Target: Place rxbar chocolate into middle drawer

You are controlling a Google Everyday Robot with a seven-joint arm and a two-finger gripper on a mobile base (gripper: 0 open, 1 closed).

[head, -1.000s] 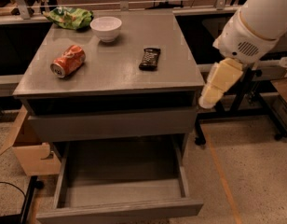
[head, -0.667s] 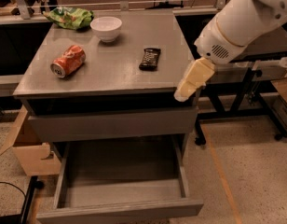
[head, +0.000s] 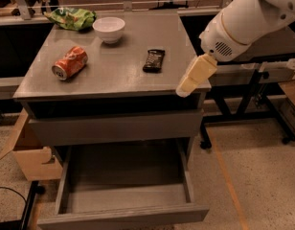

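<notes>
The rxbar chocolate, a small flat black bar, lies on the grey cabinet top, right of centre. The middle drawer is pulled out below, and its tray-like inside holds nothing. My gripper, cream-coloured on a white arm, hangs over the top's front right corner. It is to the right of the bar and nearer the front edge, apart from it, with nothing seen in it.
An orange soda can lies on its side at the left of the top. A white bowl and a green chip bag sit at the back. A closed drawer front is above the open drawer. A cardboard box stands on the floor at left.
My gripper has moved left, from beside the cabinet's right side to over its front right corner. The bar, the can and the drawer have not moved.
</notes>
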